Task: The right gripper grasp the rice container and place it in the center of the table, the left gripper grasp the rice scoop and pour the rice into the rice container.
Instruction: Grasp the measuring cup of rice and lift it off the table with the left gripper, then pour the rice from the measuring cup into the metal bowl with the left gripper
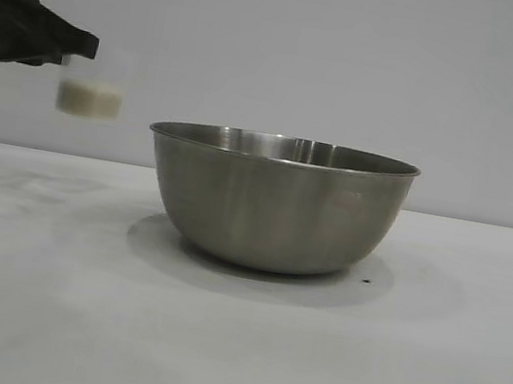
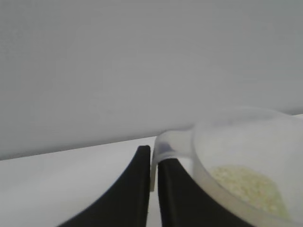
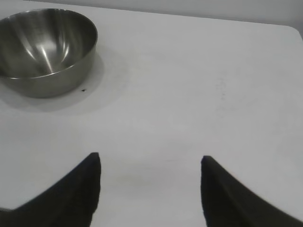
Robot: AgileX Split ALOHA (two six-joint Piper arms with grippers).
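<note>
Left black claw (image 1: 76,46) clamped on the loop handle of small frosted plastic rice scoop (image 1: 92,86), airborne at ten o'clock from large brushed-steel bowl (image 1: 275,202) resting mid-tabletop (image 1: 39,313); right claw (image 3: 150,165) agape, empty.

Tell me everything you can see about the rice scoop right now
The rice scoop is a small cup of translucent frosted plastic with a side loop handle. It hangs upright in the air, left of the rice container and near its rim height, clear of the table. The left gripper is pinched shut on its handle. Rice fills only its bottom.
</note>
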